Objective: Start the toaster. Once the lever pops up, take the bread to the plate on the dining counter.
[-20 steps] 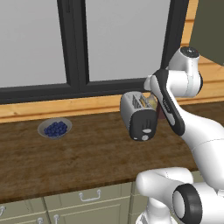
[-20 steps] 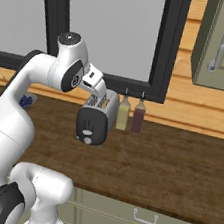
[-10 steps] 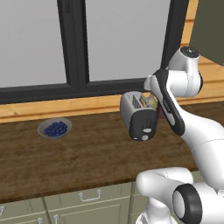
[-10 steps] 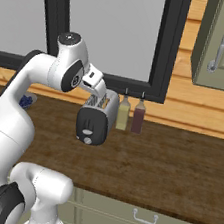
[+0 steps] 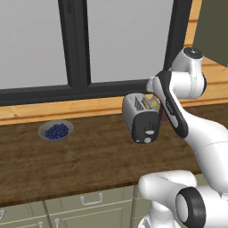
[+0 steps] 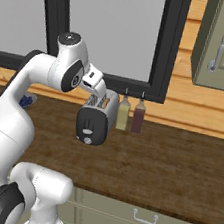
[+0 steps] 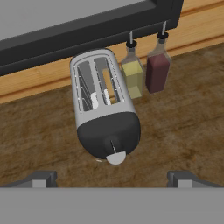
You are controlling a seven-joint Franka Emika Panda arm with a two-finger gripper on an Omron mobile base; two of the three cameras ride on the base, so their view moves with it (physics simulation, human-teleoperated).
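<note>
Nothing moved since prev | claw (image 7: 112,177) wide, above toaster (image 7: 104,109) | bread (image 7: 108,85) in slot

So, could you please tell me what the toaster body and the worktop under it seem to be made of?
Toaster: brushed steel by its look, silvery-grey shell with a soft sheen; the rounded end panel is matte black, perhaps plastic. Worktop: dark brown wood, streaky grain showing, though a printed laminate would look alike.

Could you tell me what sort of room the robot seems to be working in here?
It looks like a home kitchen. A steel toaster stands on a wooden worktop under a dark-framed window, with two bottles behind it, a bowl of blueberries further along, and cabinet drawers below.
</note>
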